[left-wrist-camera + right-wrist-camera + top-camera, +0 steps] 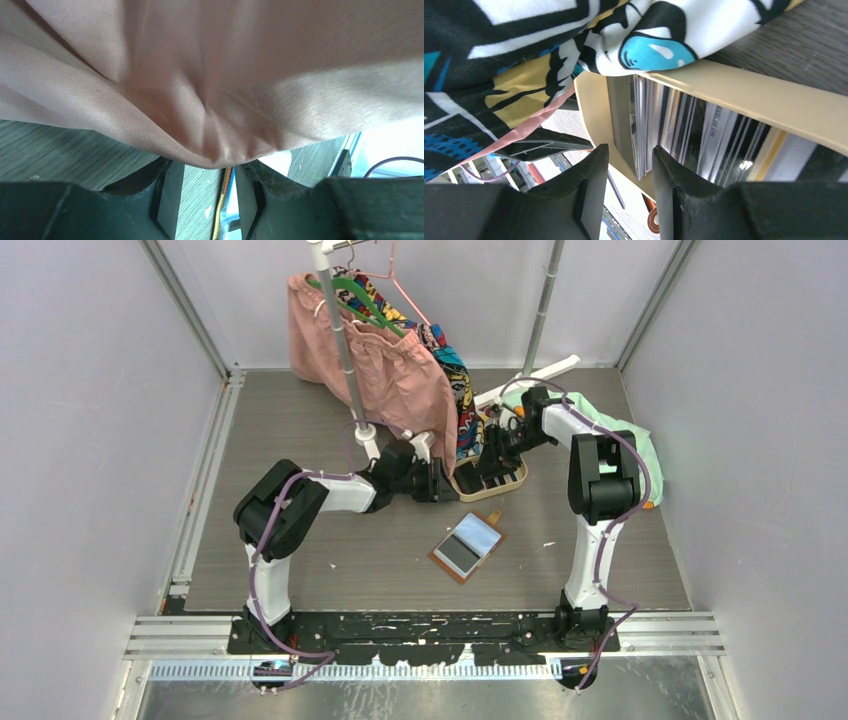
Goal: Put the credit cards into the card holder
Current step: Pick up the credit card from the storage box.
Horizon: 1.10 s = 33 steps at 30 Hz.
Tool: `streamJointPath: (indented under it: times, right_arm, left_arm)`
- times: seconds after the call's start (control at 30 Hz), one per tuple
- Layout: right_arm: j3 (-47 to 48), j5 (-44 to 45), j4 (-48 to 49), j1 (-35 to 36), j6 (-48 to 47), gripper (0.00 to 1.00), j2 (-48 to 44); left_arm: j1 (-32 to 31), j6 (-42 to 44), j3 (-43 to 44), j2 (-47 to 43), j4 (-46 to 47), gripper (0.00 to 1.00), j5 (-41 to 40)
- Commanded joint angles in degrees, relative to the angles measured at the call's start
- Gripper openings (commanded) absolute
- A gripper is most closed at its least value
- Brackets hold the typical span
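1. By my reading, the step in hand was fetching a card. The credit cards (674, 125) stood on edge in a tight stack inside the beige tray (749, 95), just ahead of the right claw (628, 165). None showed in the card holder (467, 545).
2. The right claw's fingers stood apart, lined up on the tray's end and the nearest card edges. I saw nothing pinched between them.
3. The left claw (208, 180) also stood apart and held nothing I could see. The hem of the pink skirt (225, 75) draped over its tips. A thin yellowish edge showed beyond the gap; I could not tell what it was.
4. The card holder lay open on the table (300, 530), closer to me than both claws and apart from the tray.
5. The next move would likely call for the right claw to single out one card, close on its thin edge, and lift it clear of the tray wall. The patterned garment (524, 50) hung just above that claw.
6. Only the right wrist view showed the cards clearly; overhead, the right arm partly hid them. Only the overhead view showed the holder. The left wrist view was nearly all cloth.
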Motion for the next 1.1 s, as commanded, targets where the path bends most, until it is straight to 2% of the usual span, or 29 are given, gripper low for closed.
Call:
streamJointPath:
  times: [0.0,0.27,0.5,0.7,1.07]
  right_arm:
    - [0.82,-4.66,-0.36,1.53,-0.81,0.43,-0.44]
    - [1.44,-11.94,-1.08,2.37,0.77,0.39,-0.68]
    - [0.29,-13.66,1.30,2.43,4.35,0.34,-0.46]
    - [0.16,-10.26,0.89,3.04,6.03,0.30,1.71]
    - [-0.76,-1.76,2.92,5.31,6.59,0.40,1.65]
  left_arm:
    - [-0.21,1.65,2.92,-0.43,0.39,0.42,-0.61]
    - [-0.13,2.10,3.75,-0.14,-0.25,0.42,-0.54]
    - [-0.17,2.09,3.95,-0.18,-0.42,0.42,-0.85]
    - [-0.18,2.10,4.18,0.11,-0.68,0.42,-1.08]
    - [-0.16,2.32,4.19,0.28,-0.68,0.42,-1.04]
